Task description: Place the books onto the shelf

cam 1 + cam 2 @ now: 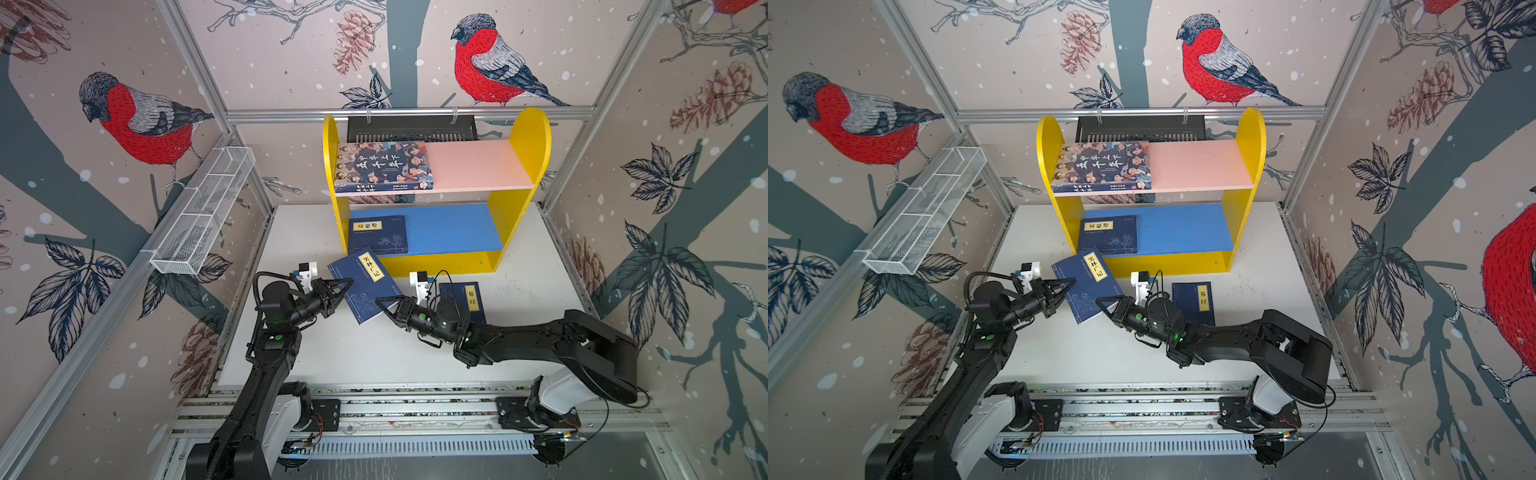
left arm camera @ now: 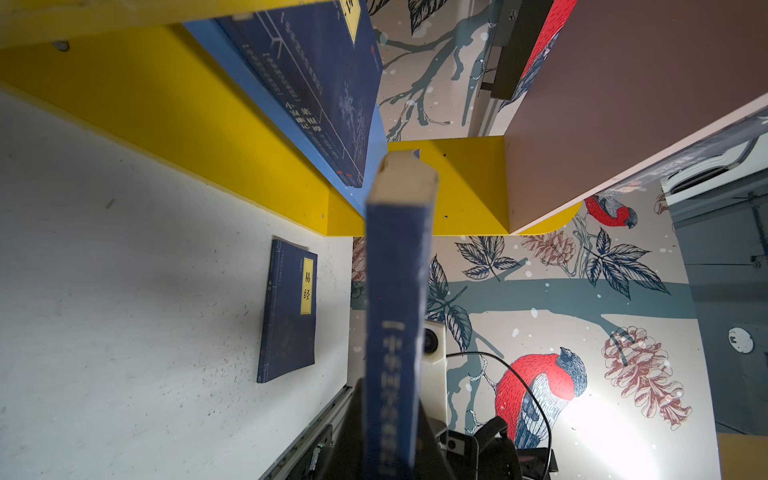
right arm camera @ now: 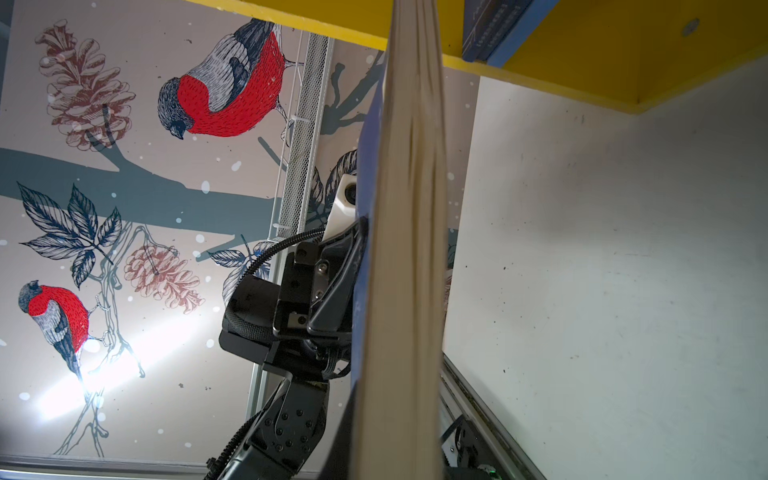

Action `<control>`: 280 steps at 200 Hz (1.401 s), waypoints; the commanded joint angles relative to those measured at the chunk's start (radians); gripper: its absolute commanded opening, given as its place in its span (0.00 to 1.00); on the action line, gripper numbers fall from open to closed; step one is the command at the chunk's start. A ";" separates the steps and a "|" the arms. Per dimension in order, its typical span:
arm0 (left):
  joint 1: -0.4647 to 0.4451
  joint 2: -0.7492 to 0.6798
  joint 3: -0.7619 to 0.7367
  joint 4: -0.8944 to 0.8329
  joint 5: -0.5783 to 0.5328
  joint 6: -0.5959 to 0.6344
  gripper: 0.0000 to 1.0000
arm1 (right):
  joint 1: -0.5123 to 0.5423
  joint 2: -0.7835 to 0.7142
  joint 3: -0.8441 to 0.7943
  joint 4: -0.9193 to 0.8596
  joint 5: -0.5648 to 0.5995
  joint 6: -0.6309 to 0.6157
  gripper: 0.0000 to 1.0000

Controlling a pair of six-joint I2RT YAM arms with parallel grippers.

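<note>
A thin navy book with a yellow label hangs tilted just in front of the shelf, held from both sides. My left gripper is shut on its spine. My right gripper is shut on its page edge. The larger illustrated book lies on the left of the pink upper board. Another navy book lies on the left of the blue lower board. One more navy book lies flat on the table behind my right wrist.
A white wire mesh tray hangs on the left wall frame. A black slotted basket hangs behind the shelf. The white table runs forward to the arms' base rail. The right halves of both shelf boards are bare.
</note>
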 commanded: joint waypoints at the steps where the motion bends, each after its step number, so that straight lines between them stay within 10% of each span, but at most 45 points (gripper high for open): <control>1: 0.002 -0.013 -0.005 0.011 0.007 0.042 0.46 | -0.036 -0.040 0.017 -0.068 -0.056 -0.096 0.01; 26: 0.004 -0.012 0.012 0.024 0.099 0.149 0.79 | -0.087 -0.107 0.035 -0.173 -0.196 -0.188 0.01; 55: 0.005 -0.019 0.075 -0.092 0.223 0.334 0.95 | -0.156 -0.217 0.041 -0.359 -0.333 -0.298 0.01; 161: 0.007 0.101 0.142 -0.005 0.400 0.367 0.92 | -0.329 -0.362 0.180 -0.928 -0.786 -0.637 0.00; 239: -0.064 0.111 0.156 0.003 0.514 0.412 0.71 | -0.325 -0.319 0.229 -0.981 -0.878 -0.716 0.01; 280: -0.113 0.078 0.154 -0.082 0.493 0.484 0.18 | -0.326 -0.282 0.246 -0.966 -0.881 -0.729 0.03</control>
